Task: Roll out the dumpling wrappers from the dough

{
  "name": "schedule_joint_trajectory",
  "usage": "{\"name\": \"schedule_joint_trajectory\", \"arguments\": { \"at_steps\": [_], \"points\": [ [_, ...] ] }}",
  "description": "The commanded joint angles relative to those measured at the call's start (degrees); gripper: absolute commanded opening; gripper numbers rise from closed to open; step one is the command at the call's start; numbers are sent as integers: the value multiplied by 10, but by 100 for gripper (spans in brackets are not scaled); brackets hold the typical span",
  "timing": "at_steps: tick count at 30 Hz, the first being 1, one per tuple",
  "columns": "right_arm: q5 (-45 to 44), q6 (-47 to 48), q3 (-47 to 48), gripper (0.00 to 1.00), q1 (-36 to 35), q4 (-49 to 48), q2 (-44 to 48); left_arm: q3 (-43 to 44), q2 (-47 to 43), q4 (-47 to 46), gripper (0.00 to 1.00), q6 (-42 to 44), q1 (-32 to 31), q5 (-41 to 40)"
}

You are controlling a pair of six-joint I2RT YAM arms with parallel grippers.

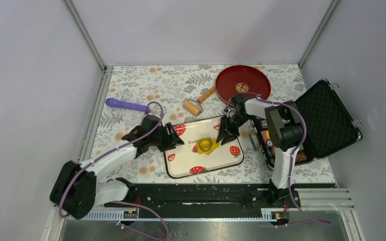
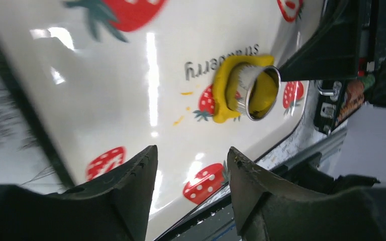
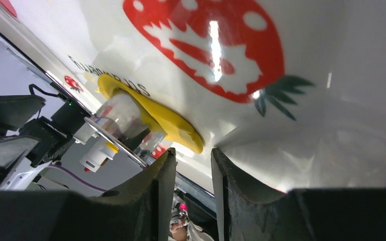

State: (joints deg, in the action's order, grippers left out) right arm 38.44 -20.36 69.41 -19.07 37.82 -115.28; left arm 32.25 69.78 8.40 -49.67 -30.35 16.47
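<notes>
A: The dough [image 2: 220, 103], a flat bright-yellow patch, lies in the middle of the white strawberry-printed tray [image 1: 181, 165]. Its longer side runs roughly along the tray's length, and a metal ring cutter [image 2: 241, 83] stands on it.
B: Around the tray?
A: Beyond it are a wooden roller [image 1: 193, 107], a round red plate [image 1: 243, 83] and a purple rod [image 1: 126, 105].
B: Arms?
A: The left hand [image 2: 191, 153] is low at the tray's left edge, fingers apart and empty. The right hand [image 3: 192, 153] tilts down at its right end, with a narrow empty gap.

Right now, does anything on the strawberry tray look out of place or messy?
A metal ring cutter is left standing in the yellow dough, and a few dough crumbs lie loose on the tray beside it.
</notes>
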Motion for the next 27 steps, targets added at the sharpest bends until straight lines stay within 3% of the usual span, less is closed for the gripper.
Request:
{"name": "schedule_joint_trajectory", "arguments": {
  "at_steps": [1,7,16,21,25,27],
  "points": [
    [-32,-3,19,38,-18,-12,-35,18,-69,142,53,36,52,-61],
    [-37,-5,24,26,-27,-12,-42,2,-74,211,54,51,86,-99],
    [-31,-5,33,14,-43,-5,-35,-52,-16,127,52,24,91,-51],
    [-22,-3,36,7,-46,0,-20,-69,6,63,39,23,91,-22],
    [-22,-5,22,6,-47,4,16,-67,38,34,18,26,90,-17],
    [-22,-8,14,6,-48,3,35,-64,55,20,14,30,91,-19]
  ]
}}
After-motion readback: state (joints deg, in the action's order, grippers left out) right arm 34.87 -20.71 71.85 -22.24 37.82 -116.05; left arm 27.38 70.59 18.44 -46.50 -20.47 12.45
